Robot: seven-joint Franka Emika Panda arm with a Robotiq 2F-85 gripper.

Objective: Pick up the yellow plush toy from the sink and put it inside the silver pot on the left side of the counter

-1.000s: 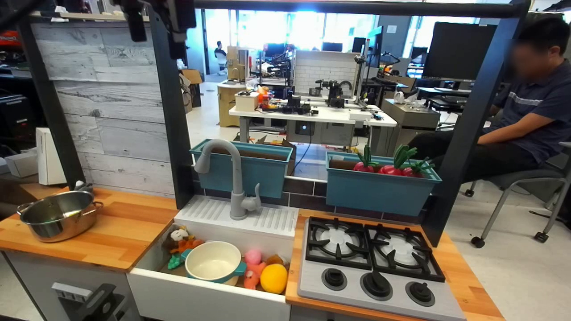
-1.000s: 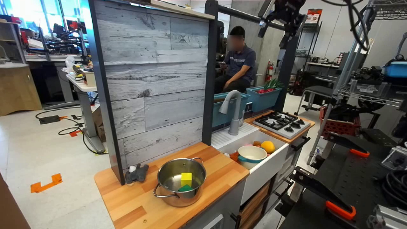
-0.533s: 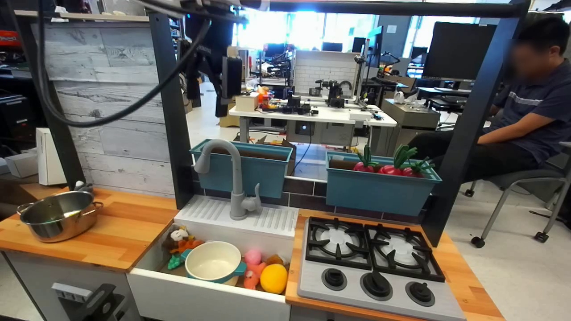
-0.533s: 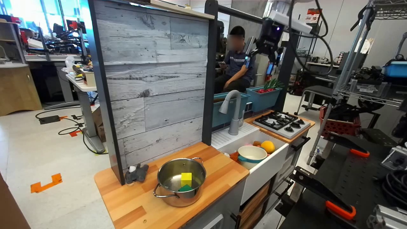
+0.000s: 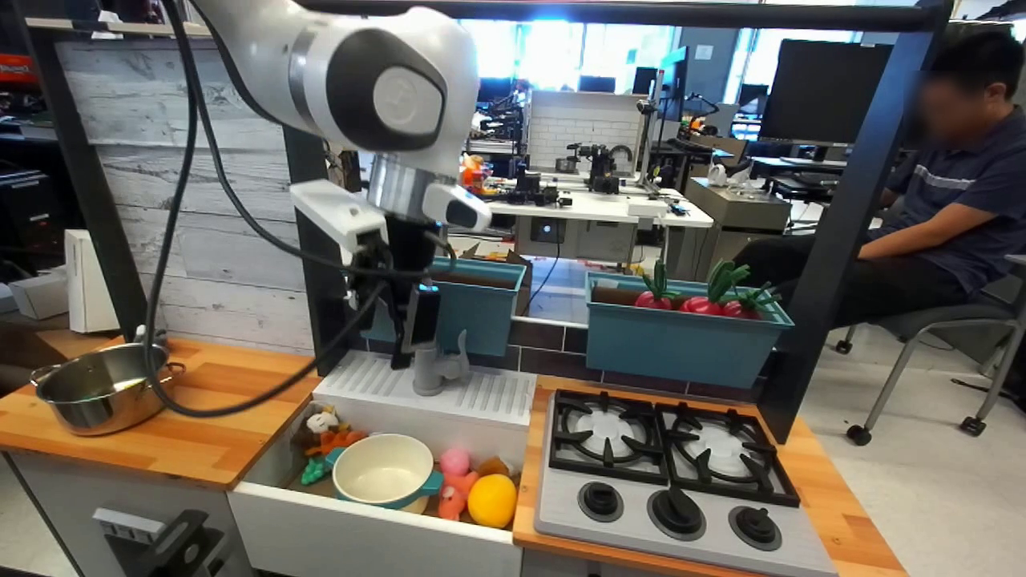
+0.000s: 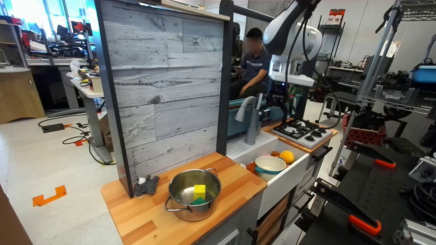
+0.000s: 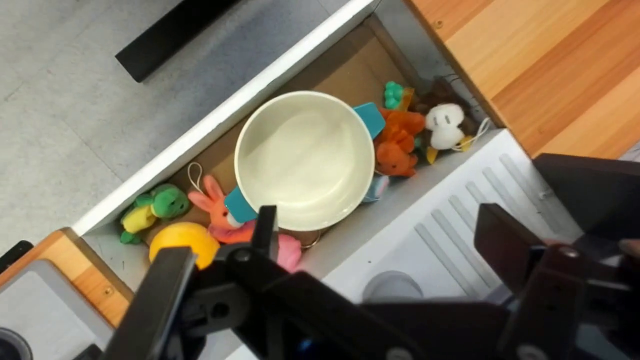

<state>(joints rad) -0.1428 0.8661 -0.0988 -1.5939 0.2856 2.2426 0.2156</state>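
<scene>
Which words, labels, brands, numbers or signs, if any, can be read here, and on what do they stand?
No text can be read in any view.
Orange-and-white box in the background: print too small.
Dark case in the background: pale emblem, too small to identify.
Red item in the background: any lettering too blurred.
White sheet in the background: any print too small.

Yellow plush toy (image 5: 492, 501), silver pot (image 5: 100, 409)

Teal-handled white bowl (image 7: 305, 157); grey stovetop (image 5: 636, 517); seated man (image 5: 950, 196).
</scene>
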